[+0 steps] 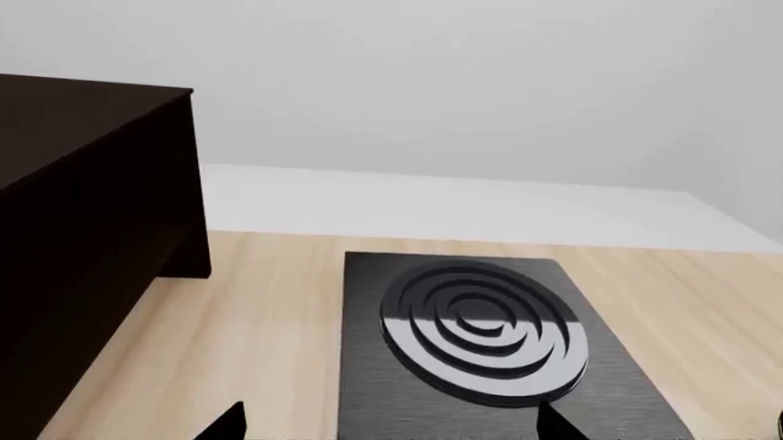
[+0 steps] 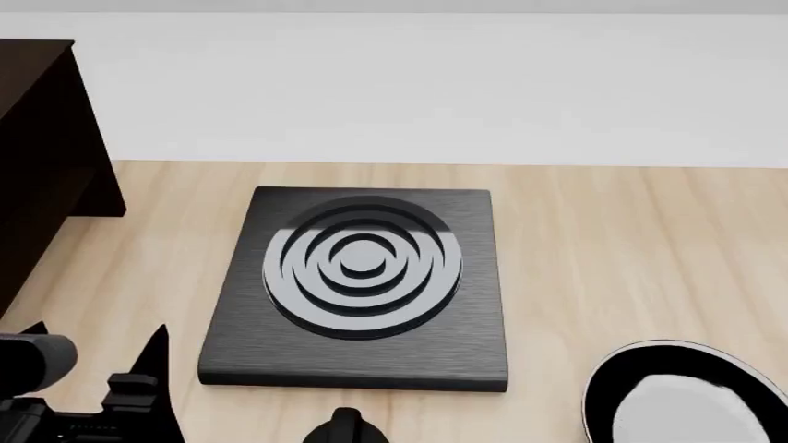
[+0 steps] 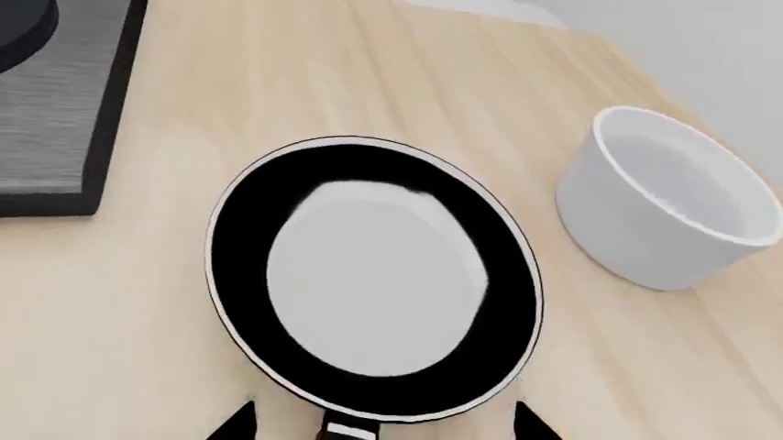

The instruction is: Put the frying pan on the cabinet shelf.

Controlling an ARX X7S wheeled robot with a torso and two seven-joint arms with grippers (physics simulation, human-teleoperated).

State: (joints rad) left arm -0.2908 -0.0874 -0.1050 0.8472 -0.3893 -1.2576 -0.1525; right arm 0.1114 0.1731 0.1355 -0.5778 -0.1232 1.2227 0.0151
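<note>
At the far left of the head view stands the dark cabinet [image 2: 43, 157], its flat panels rising from the wooden counter [image 2: 615, 240]; its shelf opening is not shown clearly from here. Below it, at the bottom left corner, the left gripper [image 2: 92, 355] hovers over bare counter with its dark fingertips spread apart and nothing between them, as the left wrist view also suggests, where two finger tips sit wide at the lower edge. In the middle lies the square stove plate [image 2: 357, 365] with its grey rings, not part of the job. At the bottom right the frying pan [image 2: 603, 388] rests flat on the counter, well apart from the cabinet and just beside the stove plate. The right wrist view looks straight down on the pan, with a white bowl [image 3: 667, 206] near its far side; the right gripper [image 3: 380, 422] is open, its tips on either side of the handle root, not touching it. The pan looks rigid, glossy and probably slippery, and likely front-heavy once lifted by the handle. I judge the best hold is on the handle close to the pan body, squeezed firmly so it does not rotate or droop.
</note>
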